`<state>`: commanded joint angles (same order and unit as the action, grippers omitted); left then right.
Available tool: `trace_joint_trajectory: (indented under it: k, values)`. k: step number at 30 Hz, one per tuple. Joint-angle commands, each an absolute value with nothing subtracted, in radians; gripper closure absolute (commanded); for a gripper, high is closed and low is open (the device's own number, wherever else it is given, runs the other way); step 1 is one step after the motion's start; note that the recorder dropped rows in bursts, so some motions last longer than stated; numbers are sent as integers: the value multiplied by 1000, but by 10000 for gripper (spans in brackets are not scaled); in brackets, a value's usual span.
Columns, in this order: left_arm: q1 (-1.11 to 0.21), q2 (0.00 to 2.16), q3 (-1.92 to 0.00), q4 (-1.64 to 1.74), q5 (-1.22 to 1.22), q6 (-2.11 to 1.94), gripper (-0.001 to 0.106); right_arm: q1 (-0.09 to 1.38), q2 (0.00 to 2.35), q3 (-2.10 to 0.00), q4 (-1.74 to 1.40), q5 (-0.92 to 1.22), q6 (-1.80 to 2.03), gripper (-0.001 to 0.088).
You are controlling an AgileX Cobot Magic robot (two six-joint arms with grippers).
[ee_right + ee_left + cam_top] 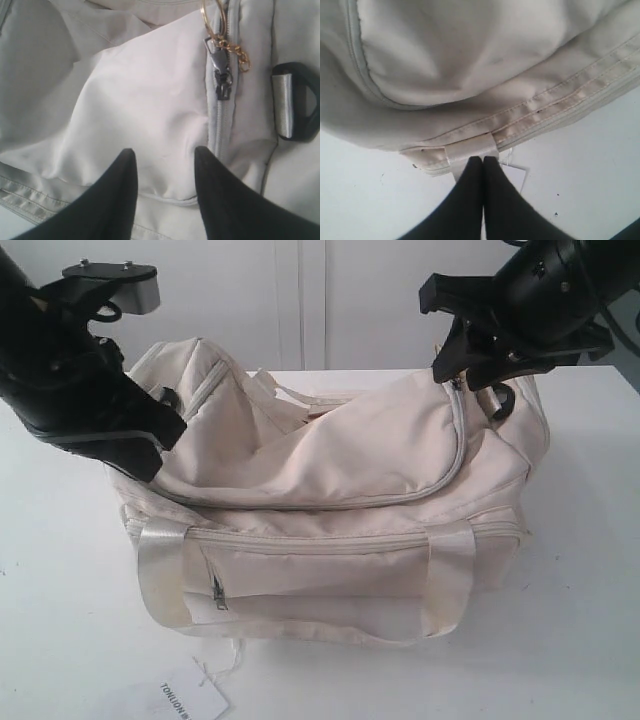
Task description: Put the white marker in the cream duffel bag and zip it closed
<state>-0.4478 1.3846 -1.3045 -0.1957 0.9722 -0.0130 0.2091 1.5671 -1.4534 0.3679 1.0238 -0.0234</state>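
Note:
The cream duffel bag [330, 470] sits on the white table, its top flap crumpled and sagging. Its zipper slider [222, 82] with a gold chain pull [230, 47] rests at the bag's right end. My right gripper [468, 388] hovers over that end, open, its fingers spread above the fabric beside the zipper track [162, 152]. At the bag's left end my left gripper [160, 455] is shut, its tips together just over a shiny strap [470, 150], with nothing visible between them [482, 159]. The white marker is out of view.
A white paper tag [190, 700] lies on the table [60, 590] in front of the bag. The front pocket has a small zip pull [218, 592]. A black strap ring [295, 107] sits at the bag's right end.

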Motion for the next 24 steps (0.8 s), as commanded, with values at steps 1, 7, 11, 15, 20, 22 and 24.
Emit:
trace_joint_trajectory:
  k: [1,7,11,15,20,22,24]
  values:
    - [-429,1385,-1304,-216,972,0,1053,209,1567,-1453,368,1024,-23,503]
    - [-306,1385,-1304,-281,983,34,1053,209,1567,-1453,368,1024,-23,503]
    - [-252,1385,-1304,-286,994,34,1053,209,1567,-1453,368,1024,-23,503]
    - [-207,1385,-1304,-289,994,49,1053,209,1567,-1453,368,1024,-23,503]
    - [-149,1385,-1302,-291,996,53,1053,209,1567,-1453,368,1024,-23,503]
    - [-128,1385,-1290,-291,1003,53,1053,209,1567,-1453,368,1024,-23,503]
    - [-119,1369,-1258,-285,1002,53,1053,209,1567,-1453,368,1024,-23,503]
